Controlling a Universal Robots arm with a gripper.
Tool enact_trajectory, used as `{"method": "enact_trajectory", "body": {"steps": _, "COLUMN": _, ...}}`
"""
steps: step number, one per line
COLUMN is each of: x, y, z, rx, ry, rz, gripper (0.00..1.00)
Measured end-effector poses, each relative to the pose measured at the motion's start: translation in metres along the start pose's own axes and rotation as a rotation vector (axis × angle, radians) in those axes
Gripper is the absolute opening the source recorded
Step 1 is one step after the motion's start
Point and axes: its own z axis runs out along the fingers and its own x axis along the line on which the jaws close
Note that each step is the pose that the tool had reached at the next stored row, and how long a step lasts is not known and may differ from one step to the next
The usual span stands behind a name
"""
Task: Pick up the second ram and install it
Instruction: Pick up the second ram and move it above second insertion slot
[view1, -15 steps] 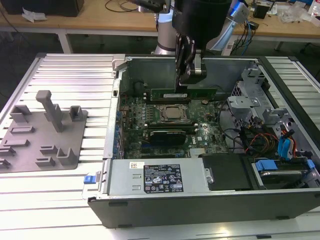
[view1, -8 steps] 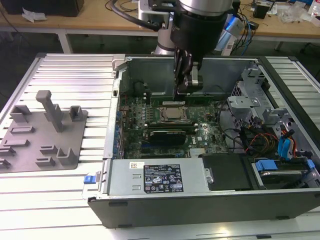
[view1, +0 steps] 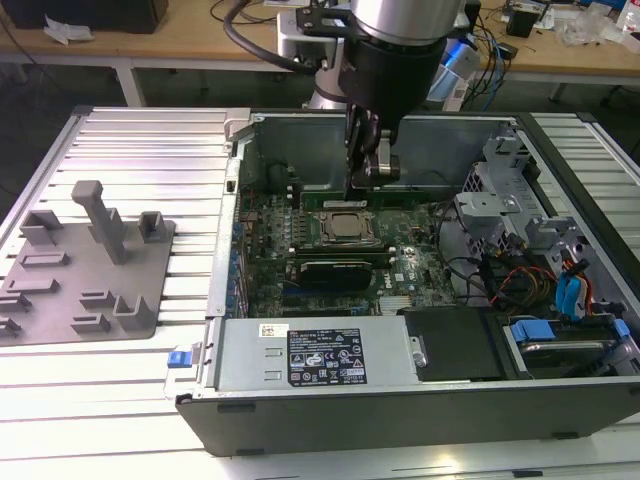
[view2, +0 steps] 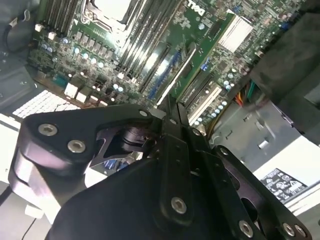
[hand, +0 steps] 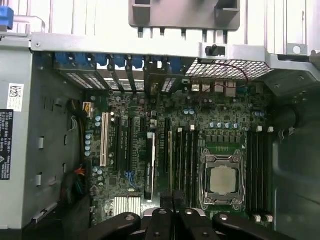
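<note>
Grey tray (view1: 150, 290) sits exterior view's left of pincer (view1: 368, 183).

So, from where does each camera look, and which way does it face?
Exterior view: off the arm, high up, facing down at the open grey metal computer case on the ribbed metal table; the arm's black wrist and pincer hang over the green motherboard.
First wrist view: on the arm, facing straight down at the motherboard; the black pincer shows.
Second wrist view: on the arm, facing the motherboard at a slant, past the pincer.
Shared: all three show the square silver processor chip.
</note>
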Motion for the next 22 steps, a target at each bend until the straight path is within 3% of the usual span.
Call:
{"method": "enact_trajectory", "body": {"steps": 4, "x": -0.0058, "y": -0.0006, "z": 0.0065, "rx": 0.0002, "ry": -0.0083, "rz": -0.001, "gripper": 0.09}}
{"method": "enact_trajectory", "body": {"steps": 13, "x": -0.0189, "y": -0.0018, "z": 0.0188, "rx": 0.0004, "ry": -0.0187, "rz": -0.001, "gripper": 0.09}}
{"method": "enact_trajectory", "body": {"steps": 16, "x": -0.0339, "y": -0.0026, "z": 0.0236, "rx": 0.0004, "ry": -0.0187, "rz": -0.001, "gripper": 0.09}}
{"method": "enact_trajectory", "body": {"steps": 18, "x": -0.0444, "y": -0.0034, "z": 0.0323, "rx": 0.0005, "ry": -0.0189, "rz": -0.001, "gripper": 0.09}}
{"method": "enact_trajectory", "body": {"steps": 22, "x": -0.0438, "y": -0.0026, "z": 0.0452, "rx": 0.0005, "ry": -0.0188, "rz": -0.001, "gripper": 0.09}}
